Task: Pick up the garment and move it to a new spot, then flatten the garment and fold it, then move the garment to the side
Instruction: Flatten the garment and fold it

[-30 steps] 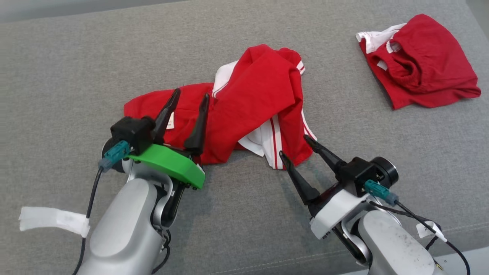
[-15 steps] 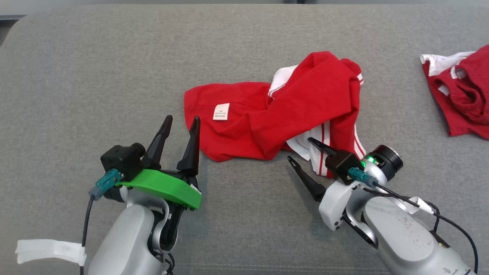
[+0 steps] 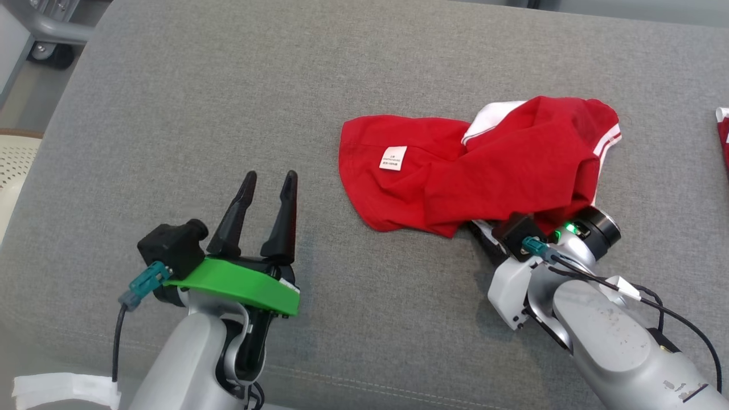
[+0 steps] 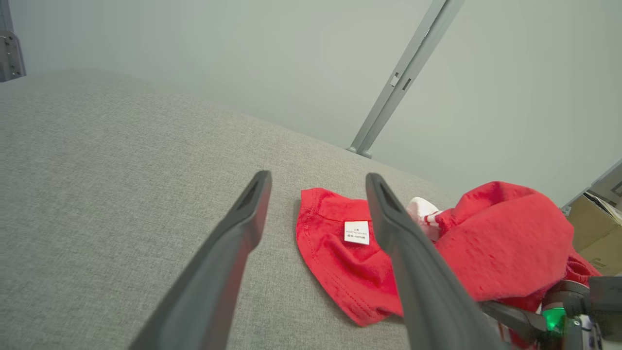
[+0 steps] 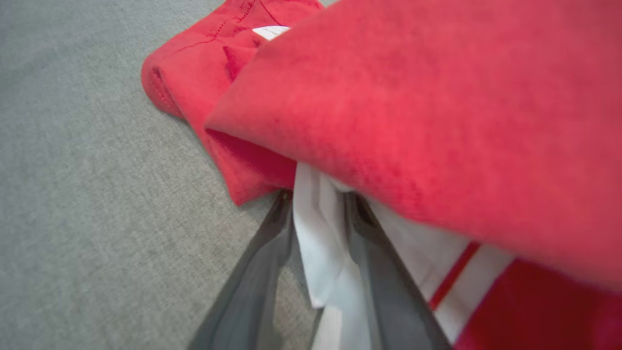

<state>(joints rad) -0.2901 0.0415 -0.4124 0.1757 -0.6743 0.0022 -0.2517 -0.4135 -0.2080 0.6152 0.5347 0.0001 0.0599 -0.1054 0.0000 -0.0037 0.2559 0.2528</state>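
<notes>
Grey upholstered cushion (image 3: 199, 114) is carrying a crumpled red-and-white garment (image 3: 484, 176), lying right of centre.
Right end effector (image 5: 318, 197) is pinching a white fold at the garment's near edge, fingers reaching under the red cloth; left end effector (image 3: 271, 173) is hovering spread wide, left of the garment and clear of it.

The right gripper (image 5: 318, 209), spread wide beside the garment (image 3: 484, 165) a second ago, now has its fingers pushed under the near edge and drawn in on a white fold (image 5: 311, 243). The left gripper (image 3: 270, 177), earlier over the garment's left end, now hovers over bare cushion (image 3: 171, 114), well apart.
</notes>
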